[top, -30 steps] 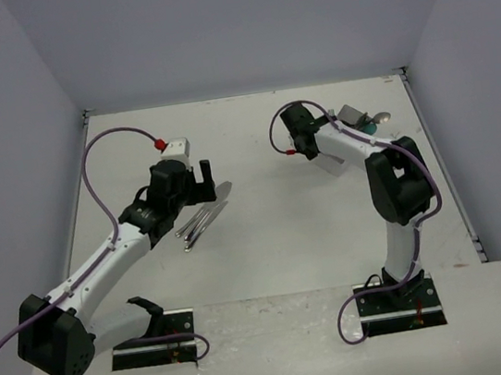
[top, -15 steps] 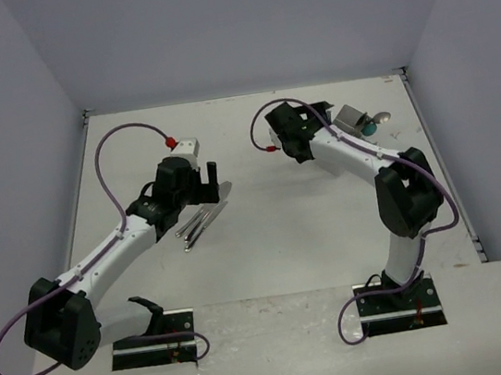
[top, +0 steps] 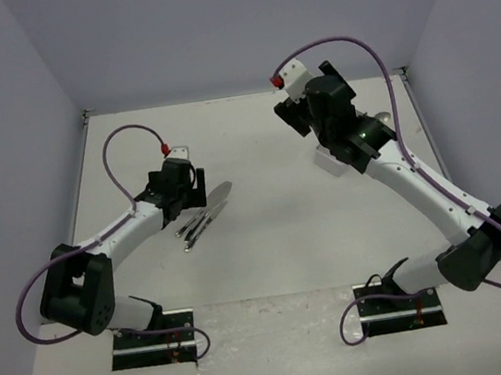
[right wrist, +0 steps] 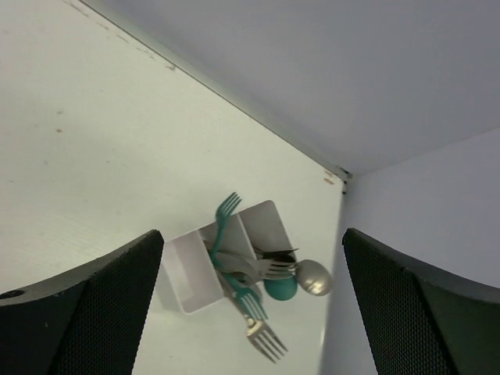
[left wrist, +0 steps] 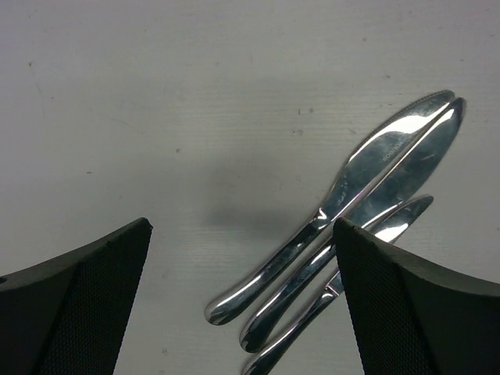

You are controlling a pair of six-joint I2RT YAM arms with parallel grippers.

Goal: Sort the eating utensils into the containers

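Left wrist view: left hand (left wrist: 241, 226) spread wide, empty, over three knives (left wrist: 373, 160) on desk (left wrist: 156, 94). Knives lie diag., handles near, blades far-right, nearer its right finger. Right hand (right wrist: 251, 232) also wide, well apart, above box (right wrist: 187, 283).

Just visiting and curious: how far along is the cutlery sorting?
Done: forks and spoons are in the white box. In hand: nothing; the right end effector is open, and the left end effector hangs open over three knives. Left: those knives, on the table.
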